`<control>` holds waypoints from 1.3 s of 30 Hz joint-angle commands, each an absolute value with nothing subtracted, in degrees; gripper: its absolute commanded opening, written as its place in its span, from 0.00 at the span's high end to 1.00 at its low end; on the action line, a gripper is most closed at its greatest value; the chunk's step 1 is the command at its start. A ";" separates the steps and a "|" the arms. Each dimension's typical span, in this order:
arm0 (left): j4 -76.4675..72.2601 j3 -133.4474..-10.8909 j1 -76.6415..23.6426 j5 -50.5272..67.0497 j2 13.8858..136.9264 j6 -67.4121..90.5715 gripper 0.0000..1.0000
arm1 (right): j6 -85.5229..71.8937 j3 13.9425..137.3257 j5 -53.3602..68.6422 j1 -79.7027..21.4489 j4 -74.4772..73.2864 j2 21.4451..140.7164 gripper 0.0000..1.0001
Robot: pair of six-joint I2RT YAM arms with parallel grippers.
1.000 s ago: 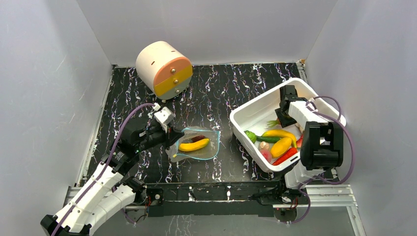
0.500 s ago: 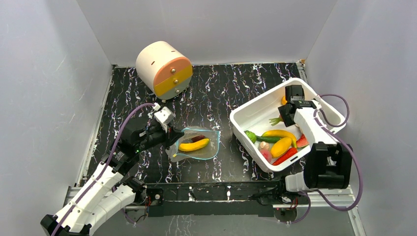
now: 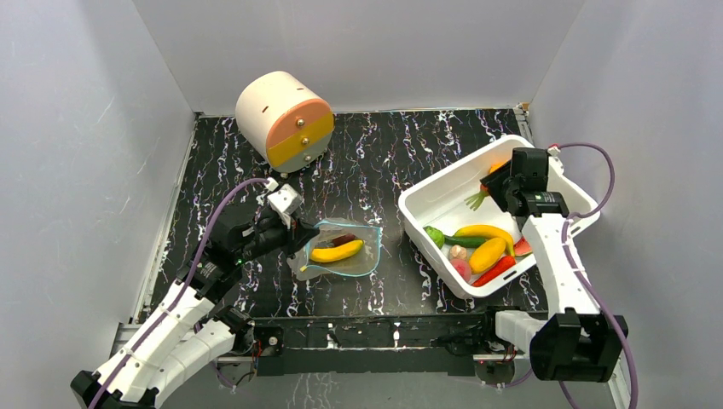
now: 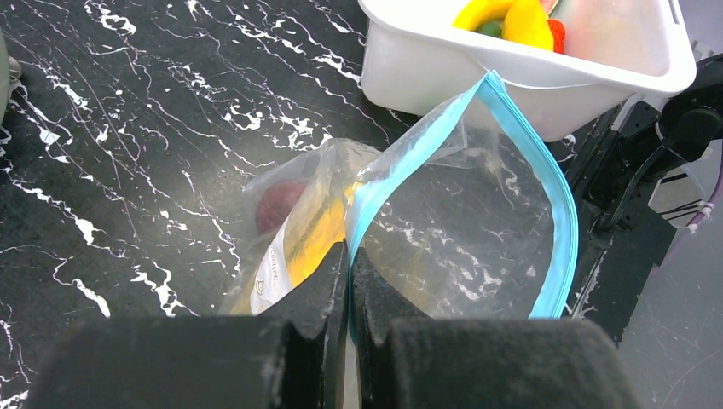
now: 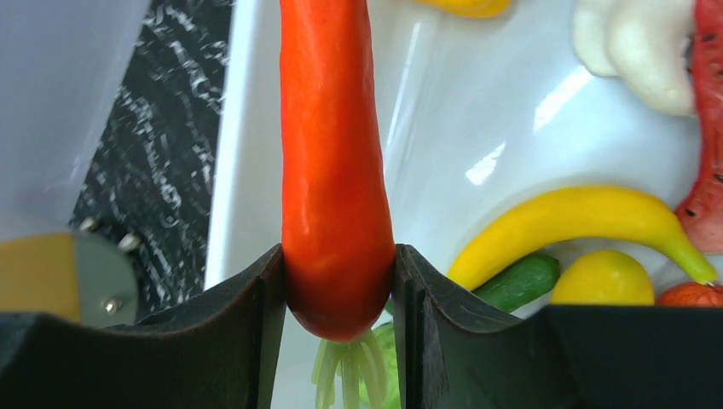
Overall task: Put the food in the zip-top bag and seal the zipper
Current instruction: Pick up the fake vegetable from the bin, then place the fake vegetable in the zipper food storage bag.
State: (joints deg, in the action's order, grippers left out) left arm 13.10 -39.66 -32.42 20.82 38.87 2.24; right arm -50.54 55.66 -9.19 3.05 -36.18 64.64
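The left end effector (image 4: 349, 256) is pinching its fingers tight on the mouth edge of the bag (image 4: 460, 230), right at the teal zipper (image 4: 558, 213). Ahead of those fingers the zipper is looping open, and the bag is lying floppy on the black marbled bench (image 3: 375, 162). Inside the bag, just beyond the fingertips, a banana (image 4: 311, 239) is lying beside a dark reddish piece (image 4: 277, 204).

Farther out past the bag's mouth, the white tub (image 3: 426, 192) is sitting apart from the bag, with a strip of bench between them. Its near wall is standing between the bag and the right end effector (image 5: 338, 281).

The right end effector is hanging over the far part of the tub, gripping a carrot (image 5: 332, 170) between narrow jaws. The orange body is sticking out past the fingertips and the green stalks are trailing back between the fingers. How high the carrot is hanging above the tub floor cannot be told.

Below and to the right of the carrot, more food is lying in the tub: a yellow banana (image 5: 580, 221), a cucumber (image 5: 516, 281) touching it, a yellow pepper (image 5: 601, 277), a white piece (image 5: 631, 51) and a red slice (image 5: 708, 128) at the edge of the right wrist view. In the top view a chili (image 3: 494, 271) is lying at the tub's near corner.

Farthest off, a cream drum (image 3: 281, 119) with an orange, yellow and grey face is resting by the back wall, well apart from both end effectors.
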 commanded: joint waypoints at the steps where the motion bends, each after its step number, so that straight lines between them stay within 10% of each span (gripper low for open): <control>1: 9.98 -38.79 -32.32 20.14 38.67 4.03 1.00 | -43.00 57.74 0.91 2.72 -30.70 61.72 0.73; 39: -3.92 -48.75 -32.29 3.45 54.34 -8.80 1.00 | -39.05 62.11 33.34 -39.10 -29.81 56.25 0.72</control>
